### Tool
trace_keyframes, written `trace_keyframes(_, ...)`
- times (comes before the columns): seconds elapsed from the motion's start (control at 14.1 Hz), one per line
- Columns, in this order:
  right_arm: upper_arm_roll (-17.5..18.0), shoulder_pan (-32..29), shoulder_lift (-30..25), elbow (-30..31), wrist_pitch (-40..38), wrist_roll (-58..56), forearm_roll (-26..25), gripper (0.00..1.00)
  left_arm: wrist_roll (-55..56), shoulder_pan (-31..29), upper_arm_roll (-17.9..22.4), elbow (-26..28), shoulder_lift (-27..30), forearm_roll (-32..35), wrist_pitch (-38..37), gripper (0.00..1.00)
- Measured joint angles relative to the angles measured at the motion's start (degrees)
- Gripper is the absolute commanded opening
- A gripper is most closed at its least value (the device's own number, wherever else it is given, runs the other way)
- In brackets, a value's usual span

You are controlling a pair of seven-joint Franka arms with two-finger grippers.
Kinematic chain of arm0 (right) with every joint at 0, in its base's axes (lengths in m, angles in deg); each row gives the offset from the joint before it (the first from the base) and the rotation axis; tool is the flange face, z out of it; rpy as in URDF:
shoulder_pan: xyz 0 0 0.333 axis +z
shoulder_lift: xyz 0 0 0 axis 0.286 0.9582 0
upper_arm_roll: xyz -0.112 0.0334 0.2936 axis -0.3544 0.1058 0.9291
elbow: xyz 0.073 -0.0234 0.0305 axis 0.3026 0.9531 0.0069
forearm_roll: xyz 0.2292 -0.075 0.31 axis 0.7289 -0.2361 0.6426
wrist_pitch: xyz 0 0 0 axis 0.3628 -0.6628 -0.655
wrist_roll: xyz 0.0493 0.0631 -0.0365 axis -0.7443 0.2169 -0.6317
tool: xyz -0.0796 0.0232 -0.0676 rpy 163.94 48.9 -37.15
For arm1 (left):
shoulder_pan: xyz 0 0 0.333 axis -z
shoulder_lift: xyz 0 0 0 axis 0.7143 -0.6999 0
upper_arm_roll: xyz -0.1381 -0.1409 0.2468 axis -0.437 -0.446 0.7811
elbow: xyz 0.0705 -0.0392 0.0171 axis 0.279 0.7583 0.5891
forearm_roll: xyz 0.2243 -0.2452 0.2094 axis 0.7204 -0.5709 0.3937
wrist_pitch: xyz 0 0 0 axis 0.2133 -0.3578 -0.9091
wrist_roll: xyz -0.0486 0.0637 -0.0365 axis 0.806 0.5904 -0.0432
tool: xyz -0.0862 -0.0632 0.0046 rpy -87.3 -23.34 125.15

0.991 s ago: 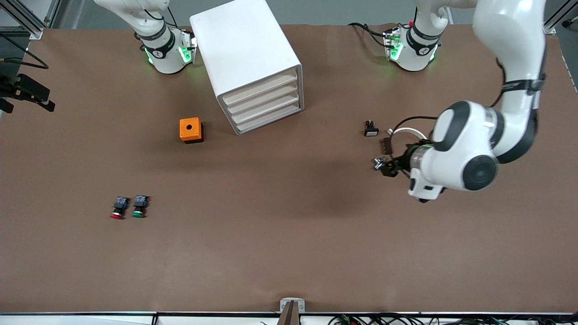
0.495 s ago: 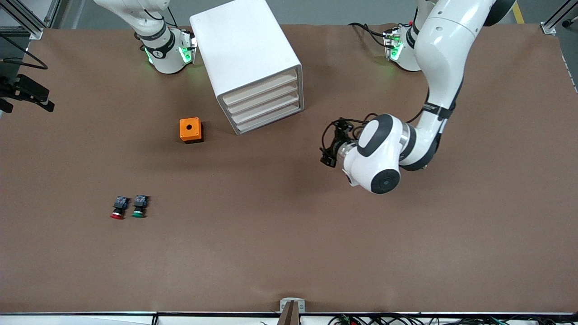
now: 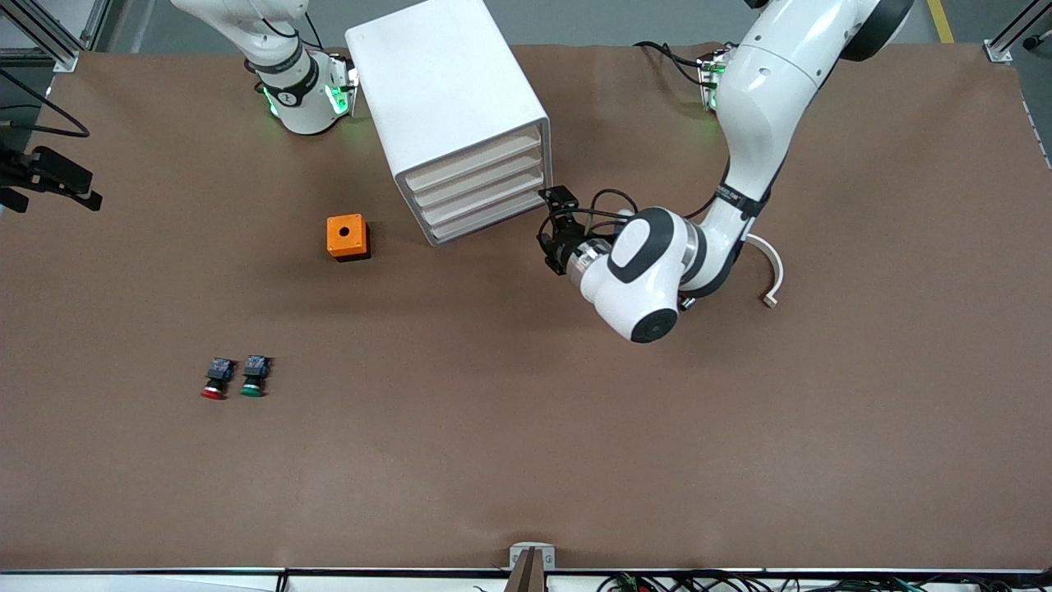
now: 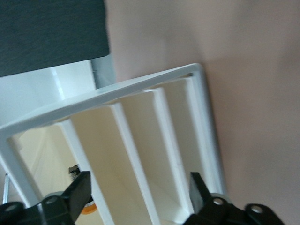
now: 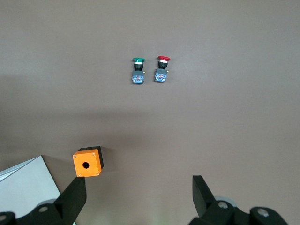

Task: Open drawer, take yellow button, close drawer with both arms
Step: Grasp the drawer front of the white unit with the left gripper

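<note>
The white cabinet [image 3: 448, 99] stands near the robots' bases, and its four cream drawer fronts [image 3: 481, 185] are all shut. My left gripper [image 3: 549, 220] is open just off the corner of the drawer fronts toward the left arm's end of the table. In the left wrist view it [image 4: 139, 178] faces the drawer fronts [image 4: 140, 145] closely, with nothing between its fingers. A sliver of orange [image 4: 89, 207] shows by one finger; I cannot tell what it is. The orange-yellow button is hidden. My right gripper [image 5: 138, 180] is open and empty, high above the table.
An orange box [image 3: 348, 237] with a round hole sits beside the cabinet toward the right arm's end; it also shows in the right wrist view [image 5: 86, 162]. A red-capped button [image 3: 214, 383] and a green-capped button [image 3: 253, 379] lie nearer the front camera. A white curved piece [image 3: 771, 275] lies by the left arm.
The left arm has swung from the left arm's end of the table to the corner of the drawer fronts. The drawers stay shut. The right arm has moved slightly.
</note>
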Motion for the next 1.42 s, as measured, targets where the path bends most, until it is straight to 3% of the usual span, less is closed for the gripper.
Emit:
trace_keyframes(0.21,0.0,-0.2,4.4,0.3,0.4,0.0,0.0,1.0,4.0,1.7,0.0,0.0,-0.7,-4.8,-4.0,0.72)
trace_keyframes(0.42,-0.1,-0.5,9.2,-0.9,1.2,0.0,-0.1,1.0,6.2,2.4,0.0,0.1,-1.8,-7.5,-6.1,0.72)
trace_keyframes(0.71,-0.2,-0.7,10.3,-1.7,1.1,0.5,-0.2,1.0,9.6,4.6,-0.1,0.1,-3.3,-8.8,-6.3,0.59)
trace_keyframes(0.78,-0.1,-0.7,10.3,-1.7,0.9,1.4,-0.2,1.0,10.1,5.1,-0.1,0.1,-3.4,-8.9,-6.3,0.46)
trace_keyframes(0.92,0.1,-0.6,10.3,-1.8,0.5,5.8,-0.1,1.0,10.7,5.5,-0.1,0.0,-3.4,-9.0,-6.3,0.08)
trace_keyframes(0.99,0.4,-0.5,10.3,-1.8,0.3,8.3,-0.1,1.0,10.8,5.5,-0.1,0.0,-3.4,-9.0,-6.3,0.0)
trace_keyframes(1.42,1.3,5.8,10.3,-1.8,-1.0,29.6,0.9,1.0,12.3,5.2,0.0,-0.5,-3.4,-10.2,-7.8,0.0)
